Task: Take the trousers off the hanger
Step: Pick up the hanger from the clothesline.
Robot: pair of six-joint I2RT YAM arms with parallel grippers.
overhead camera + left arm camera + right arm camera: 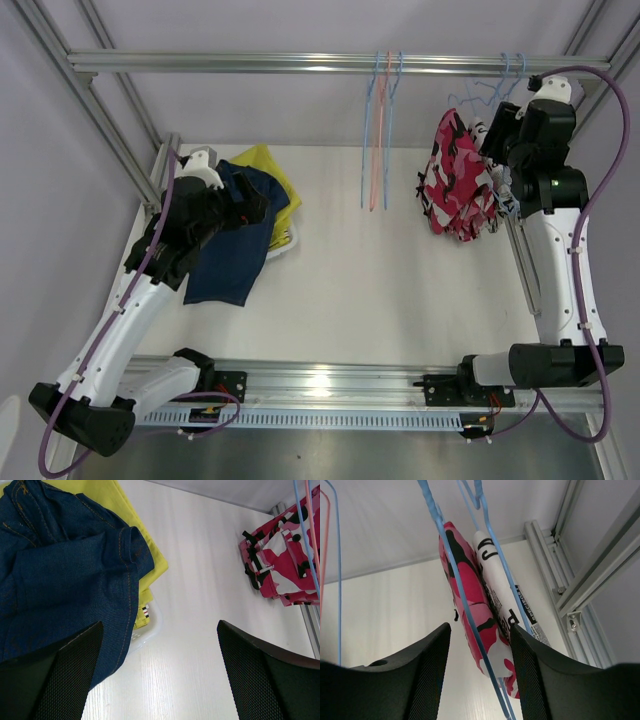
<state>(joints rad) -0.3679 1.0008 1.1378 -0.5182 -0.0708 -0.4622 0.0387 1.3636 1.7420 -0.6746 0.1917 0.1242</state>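
We see the navy blue trousers (232,262) lying crumpled near the worktop's left edge. They are draped over the plain yellow trousers (270,165), which poke out at the back and right. Near the far-right corner, the pink-red patterned trousers (452,190) hang folded on a blue hanger (454,565). The white trousers with black lettering (526,609) hang pressed against them, on the side nearer the right edge.
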